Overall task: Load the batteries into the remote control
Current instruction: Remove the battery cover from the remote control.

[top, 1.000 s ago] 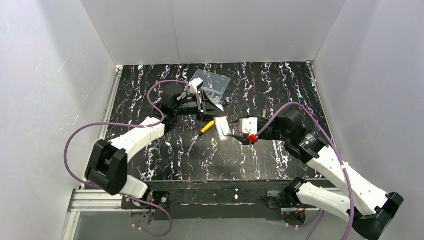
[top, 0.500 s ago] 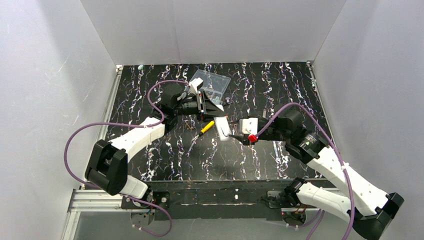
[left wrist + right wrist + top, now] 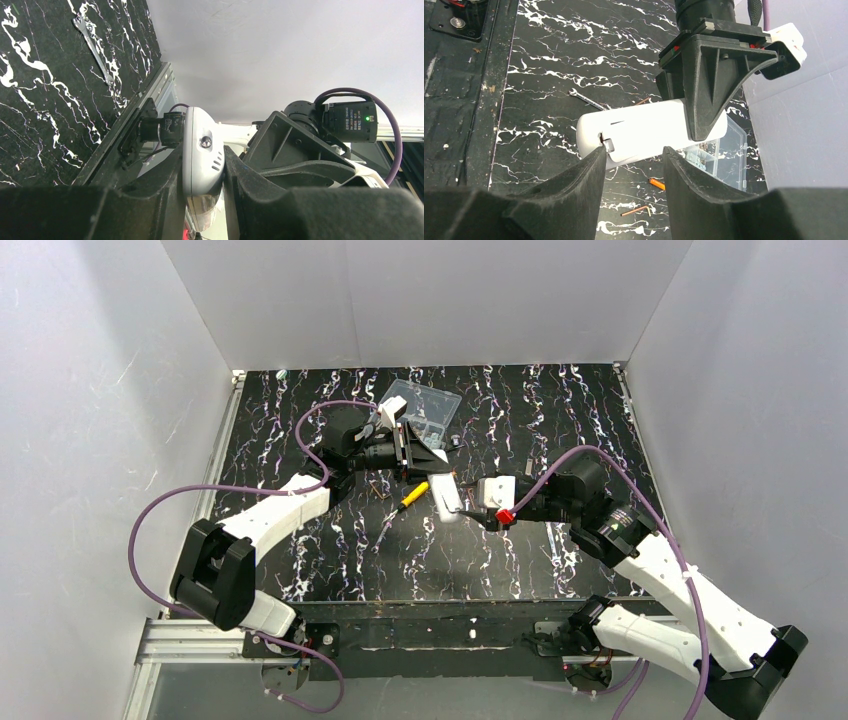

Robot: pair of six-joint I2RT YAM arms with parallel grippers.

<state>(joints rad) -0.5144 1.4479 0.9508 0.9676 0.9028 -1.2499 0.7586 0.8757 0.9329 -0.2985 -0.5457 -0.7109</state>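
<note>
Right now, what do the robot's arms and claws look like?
The left arm and right arm have smooth white shells with chunky black joints. A purple cable runs along each. The left claw and right claw each have two thick, curved black fingers. There's a small red piece near the right claw.

Colours: remote control point(image 3: 639, 132) white-silver; table point(image 3: 540, 410) black with white marble veining; screwdriver point(image 3: 415, 493) just beside remote control, yellow and black; battery point(image 3: 655, 183) near it, orange; cable point(image 3: 397, 145) purple.
</note>
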